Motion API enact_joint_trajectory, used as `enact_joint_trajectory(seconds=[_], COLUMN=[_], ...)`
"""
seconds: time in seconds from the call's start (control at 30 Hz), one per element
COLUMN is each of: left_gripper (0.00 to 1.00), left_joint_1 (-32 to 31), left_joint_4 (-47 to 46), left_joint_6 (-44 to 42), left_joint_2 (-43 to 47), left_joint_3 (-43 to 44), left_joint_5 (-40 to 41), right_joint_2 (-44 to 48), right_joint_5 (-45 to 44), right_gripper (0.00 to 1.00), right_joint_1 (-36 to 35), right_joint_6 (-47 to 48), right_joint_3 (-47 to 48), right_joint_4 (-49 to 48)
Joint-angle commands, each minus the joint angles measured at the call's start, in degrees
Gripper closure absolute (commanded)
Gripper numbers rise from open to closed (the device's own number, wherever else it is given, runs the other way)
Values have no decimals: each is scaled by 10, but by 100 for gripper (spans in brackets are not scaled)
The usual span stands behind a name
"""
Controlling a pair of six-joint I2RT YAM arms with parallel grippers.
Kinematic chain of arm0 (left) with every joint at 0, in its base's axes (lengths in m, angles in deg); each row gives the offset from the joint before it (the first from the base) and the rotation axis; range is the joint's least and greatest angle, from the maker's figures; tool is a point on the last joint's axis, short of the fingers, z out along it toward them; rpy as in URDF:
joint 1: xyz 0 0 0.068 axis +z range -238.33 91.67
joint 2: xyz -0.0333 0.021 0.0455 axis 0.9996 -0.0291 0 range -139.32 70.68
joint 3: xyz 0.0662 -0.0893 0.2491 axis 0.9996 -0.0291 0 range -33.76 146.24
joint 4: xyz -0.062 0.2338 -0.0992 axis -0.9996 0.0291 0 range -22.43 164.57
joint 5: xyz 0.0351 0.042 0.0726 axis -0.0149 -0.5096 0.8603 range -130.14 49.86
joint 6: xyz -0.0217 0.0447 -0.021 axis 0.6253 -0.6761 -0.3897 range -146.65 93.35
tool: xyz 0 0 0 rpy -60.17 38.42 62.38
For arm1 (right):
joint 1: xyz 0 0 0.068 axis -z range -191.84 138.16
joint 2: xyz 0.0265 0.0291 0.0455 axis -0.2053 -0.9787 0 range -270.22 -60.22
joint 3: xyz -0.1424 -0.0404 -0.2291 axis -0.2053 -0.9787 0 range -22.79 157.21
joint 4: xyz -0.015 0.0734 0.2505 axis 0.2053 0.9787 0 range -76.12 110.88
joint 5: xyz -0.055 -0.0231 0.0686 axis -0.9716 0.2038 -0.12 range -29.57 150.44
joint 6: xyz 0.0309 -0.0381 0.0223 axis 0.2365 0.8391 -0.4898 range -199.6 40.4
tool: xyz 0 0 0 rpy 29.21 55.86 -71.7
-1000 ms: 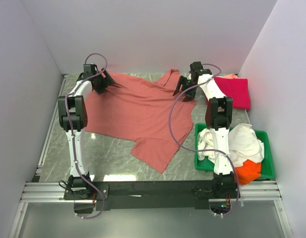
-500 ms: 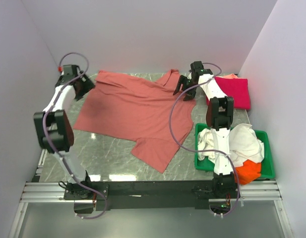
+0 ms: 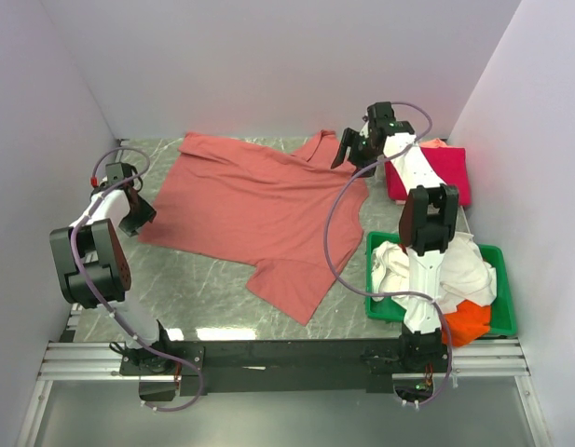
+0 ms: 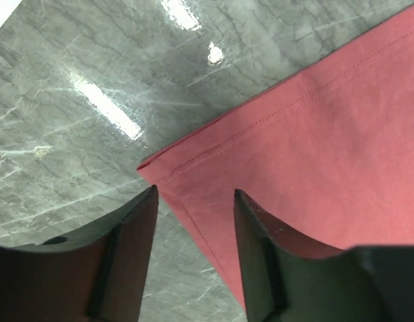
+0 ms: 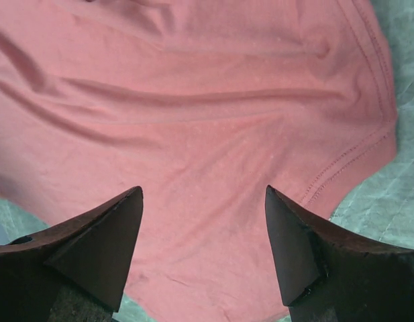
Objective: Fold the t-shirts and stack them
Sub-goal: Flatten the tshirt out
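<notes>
The large salmon-red t-shirt (image 3: 254,200) lies spread flat over the middle of the table. My left gripper (image 3: 140,214) hovers at the shirt's near left corner. In the left wrist view its jaws (image 4: 194,191) stand apart over the hemmed corner (image 4: 193,181), pinching nothing. My right gripper (image 3: 350,149) is open above the shirt's far right sleeve, and salmon cloth (image 5: 207,134) fills the space under its jaws (image 5: 203,189). A folded crimson-pink t-shirt (image 3: 438,172) lies at the back right. White (image 3: 455,265) and orange (image 3: 466,322) t-shirts are bunched in the tray.
The green plastic tray (image 3: 507,307) stands at the near right beside the right arm's base. White walls enclose the table on three sides. Bare grey marble (image 3: 175,289) shows at the near left, and purple cables loop off both arms.
My left arm swung from the shirt's far left edge to its near left corner, and its jaws narrowed. The shirt's left side now lies flatter. My right gripper shifted slightly back.
</notes>
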Motion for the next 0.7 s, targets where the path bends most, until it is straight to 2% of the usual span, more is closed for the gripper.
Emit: enact_joint_trajectory(seconds=[0.0,0.23,0.67], left_gripper=[47,50,51], left_joint_1=[0,4,14], left_joint_4=[-1,11,-23], left_joint_6=[-2,0,-4], left_joint_2=[-4,-11,-51], left_joint_3=[8,-1,-18], left_joint_5=[22,45,22], right_joint_2=[43,52,56], right_joint_5=[-9,-15,-27], right_gripper=[21,21,21], right_joint_1=[-9,-22,-42], right_joint_6=[14,12,17], right_joint_3=[-18,-35,-23], right_joint_4=[-13,-15,1])
